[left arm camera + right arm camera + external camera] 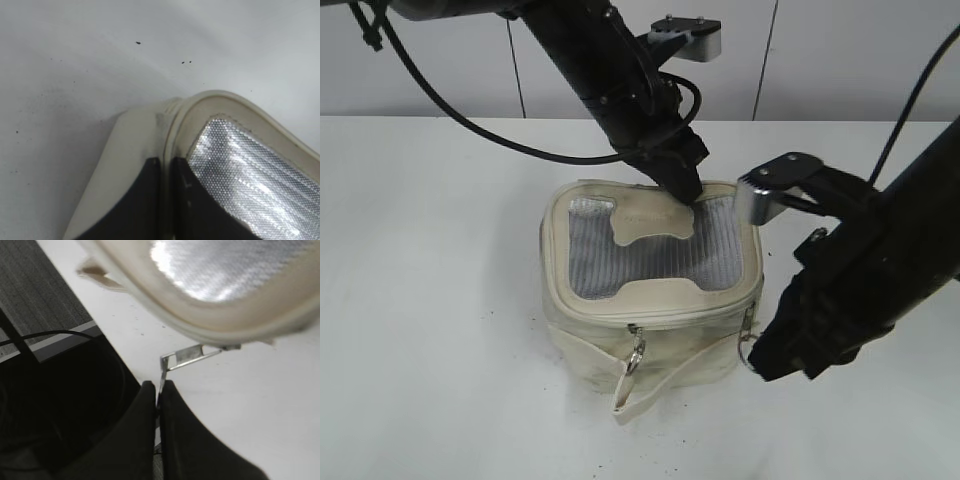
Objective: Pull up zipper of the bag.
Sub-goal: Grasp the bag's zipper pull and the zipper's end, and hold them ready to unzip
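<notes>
White bench (430,300). Right tool (159,390) clamped on zipper (192,354) ring; left tool (166,167) pinched on bag (650,330) rim. Thin ring may slip.

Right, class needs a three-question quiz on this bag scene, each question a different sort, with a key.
1. True or false: the left gripper presses on top of the bag.
2. What do the right gripper's fingers pinch? A) the strap B) a zipper pull ring C) the mesh
3. Fill in: a second pull hangs on the bag's ____ face, toward the camera.

Key: 1 true; 2 B; 3 front.
</notes>
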You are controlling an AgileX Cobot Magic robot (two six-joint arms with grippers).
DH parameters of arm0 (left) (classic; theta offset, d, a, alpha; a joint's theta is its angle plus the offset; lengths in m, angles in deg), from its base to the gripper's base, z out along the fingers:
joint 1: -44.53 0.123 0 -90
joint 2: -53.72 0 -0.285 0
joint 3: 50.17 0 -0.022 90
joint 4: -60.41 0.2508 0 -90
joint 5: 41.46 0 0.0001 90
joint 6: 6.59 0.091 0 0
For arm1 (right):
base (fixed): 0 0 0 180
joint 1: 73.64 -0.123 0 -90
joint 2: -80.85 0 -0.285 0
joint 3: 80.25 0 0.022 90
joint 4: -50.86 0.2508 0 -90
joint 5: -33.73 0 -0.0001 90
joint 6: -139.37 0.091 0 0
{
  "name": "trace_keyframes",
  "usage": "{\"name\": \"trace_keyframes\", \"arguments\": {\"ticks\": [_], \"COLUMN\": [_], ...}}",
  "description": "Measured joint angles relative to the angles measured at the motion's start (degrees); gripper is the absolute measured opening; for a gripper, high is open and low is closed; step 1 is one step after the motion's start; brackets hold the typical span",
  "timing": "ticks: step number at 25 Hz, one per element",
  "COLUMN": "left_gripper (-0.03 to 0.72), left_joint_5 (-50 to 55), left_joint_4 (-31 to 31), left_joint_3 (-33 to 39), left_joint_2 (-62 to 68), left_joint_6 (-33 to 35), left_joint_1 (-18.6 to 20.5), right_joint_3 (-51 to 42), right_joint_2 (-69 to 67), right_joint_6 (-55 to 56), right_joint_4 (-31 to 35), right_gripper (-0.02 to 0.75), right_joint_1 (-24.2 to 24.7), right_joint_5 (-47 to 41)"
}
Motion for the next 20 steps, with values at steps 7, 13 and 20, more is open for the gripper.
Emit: {"name": "trace_keyframes", "arguments": {"ticks": [7, 13, 20], "left_gripper": [0.039, 0.039, 0.039], "left_joint_5": [-0.1, -0.2, -0.3], "left_joint_4": [0.1, 0.2, 0.2], "left_joint_3": [0.0, 0.0, 0.0], "left_joint_2": [0.0, 0.0, 0.0], "left_joint_6": [-1.0, -1.8, -1.8], "left_joint_1": [-0.1, -0.1, -0.1], "right_joint_3": [-0.4, 3.4, 4.1], "right_joint_2": [0.5, -3.2, -3.2], "right_joint_6": [2.8, 3.4, 19.6], "right_joint_4": [2.8, 6.2, -3.8], "right_gripper": [-0.013, -0.013, 0.056], "right_joint_1": [-13.5, -20.9, -20.8], "right_joint_5": [8.8, 14.1, 14.1]}}
